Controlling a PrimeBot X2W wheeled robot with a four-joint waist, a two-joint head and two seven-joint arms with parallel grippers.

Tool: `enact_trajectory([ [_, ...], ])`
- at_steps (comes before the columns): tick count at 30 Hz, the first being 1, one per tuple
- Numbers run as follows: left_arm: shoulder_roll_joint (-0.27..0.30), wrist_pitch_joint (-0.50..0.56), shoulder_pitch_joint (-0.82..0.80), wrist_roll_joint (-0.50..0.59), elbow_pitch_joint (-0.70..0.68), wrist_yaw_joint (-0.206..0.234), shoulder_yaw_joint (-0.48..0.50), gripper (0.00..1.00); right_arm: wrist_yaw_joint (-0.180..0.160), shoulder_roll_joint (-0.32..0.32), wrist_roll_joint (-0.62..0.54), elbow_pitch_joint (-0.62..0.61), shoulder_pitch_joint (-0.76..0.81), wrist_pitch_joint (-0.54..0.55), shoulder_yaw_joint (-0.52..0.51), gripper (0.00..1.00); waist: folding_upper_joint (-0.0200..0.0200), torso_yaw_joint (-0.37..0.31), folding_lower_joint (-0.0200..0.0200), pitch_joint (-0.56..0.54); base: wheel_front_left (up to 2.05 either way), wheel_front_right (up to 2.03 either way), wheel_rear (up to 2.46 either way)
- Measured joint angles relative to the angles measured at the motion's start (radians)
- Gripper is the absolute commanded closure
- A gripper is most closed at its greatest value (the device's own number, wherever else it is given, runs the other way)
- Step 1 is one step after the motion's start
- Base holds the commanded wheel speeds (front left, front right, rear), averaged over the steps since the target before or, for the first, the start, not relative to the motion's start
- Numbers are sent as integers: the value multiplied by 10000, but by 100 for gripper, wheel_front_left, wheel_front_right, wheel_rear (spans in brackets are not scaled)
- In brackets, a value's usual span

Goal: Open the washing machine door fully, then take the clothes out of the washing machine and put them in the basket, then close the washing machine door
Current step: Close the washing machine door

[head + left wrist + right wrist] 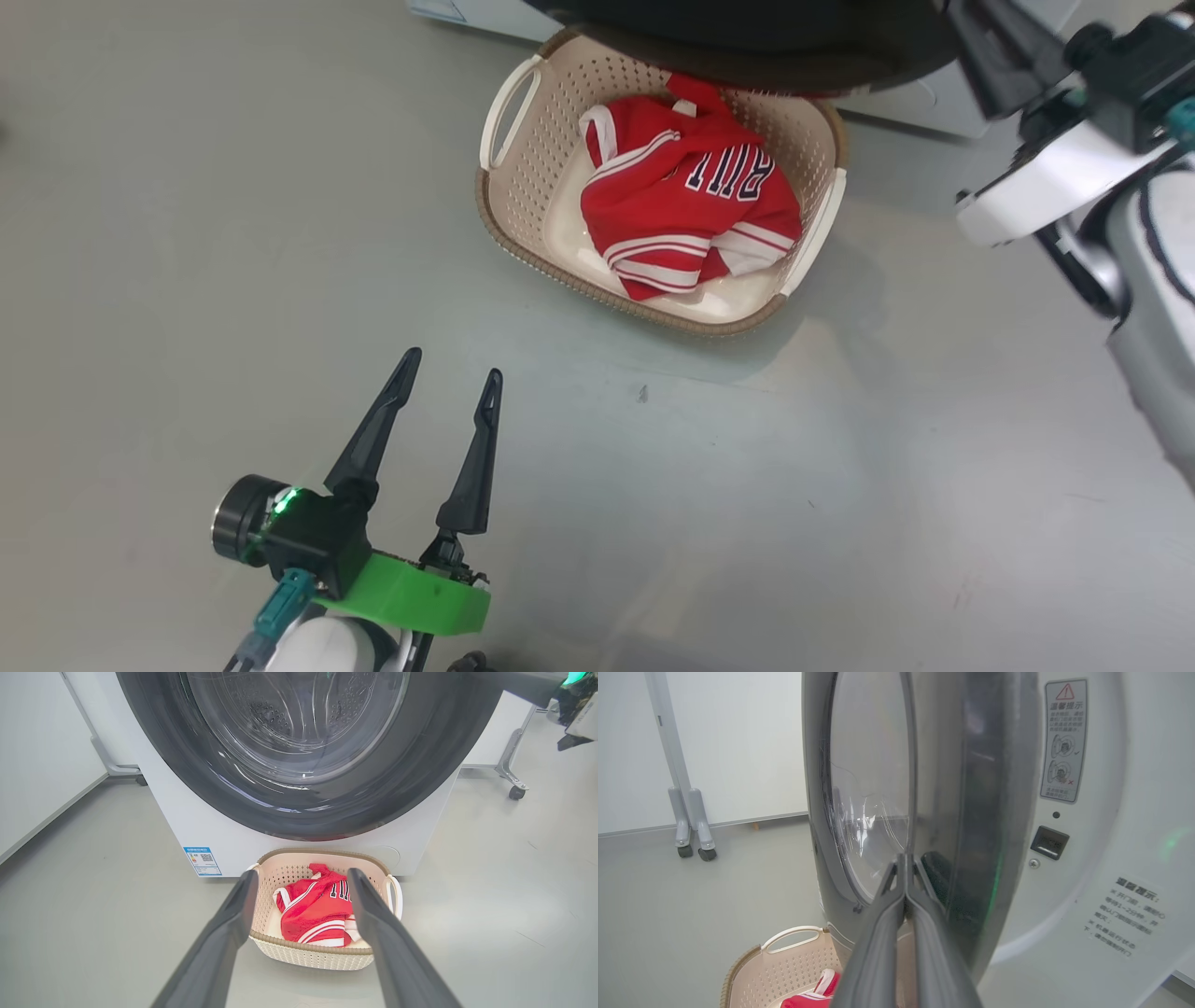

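The red clothes [681, 205] [313, 910] [817, 994], a jersey with dark lettering uppermost, lie bunched in the cream basket [504, 215] [322, 956] [752, 961] on the floor in front of the washing machine [187, 826] [1111, 812]. The washing machine door [747, 47] [299, 807] [971, 812] stands ajar above the basket, and the latch hole in the white front is exposed. My right gripper [903, 856] is shut, with its tips against the door where rim meets glass. My left gripper [453, 366] [302, 873] is open, empty and low, short of the basket.
Wheeled legs of a white cabinet [514, 788] stand right of the washer, and another castered stand [691, 826] is by the wall. My right forearm [1055, 177] crosses the upper right. Grey floor stretches around the basket.
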Motion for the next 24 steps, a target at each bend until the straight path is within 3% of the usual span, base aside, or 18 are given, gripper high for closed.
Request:
enact_trajectory([
  [6,-8,0,-210,-284,-21,27,-351,0,0,-596,13,161,-901,173,-188,100,0,163,0,521,0,0,0],
  [15,-31,0,-503,-631,-77,151,-731,0,2,-980,121,564,-1963,270,-537,100,0,544,0,1027,0,0,0],
  [24,-54,-2,-659,-688,-61,378,-840,0,13,-813,311,1120,-2265,251,-909,100,0,814,0,1220,0,0,0],
])
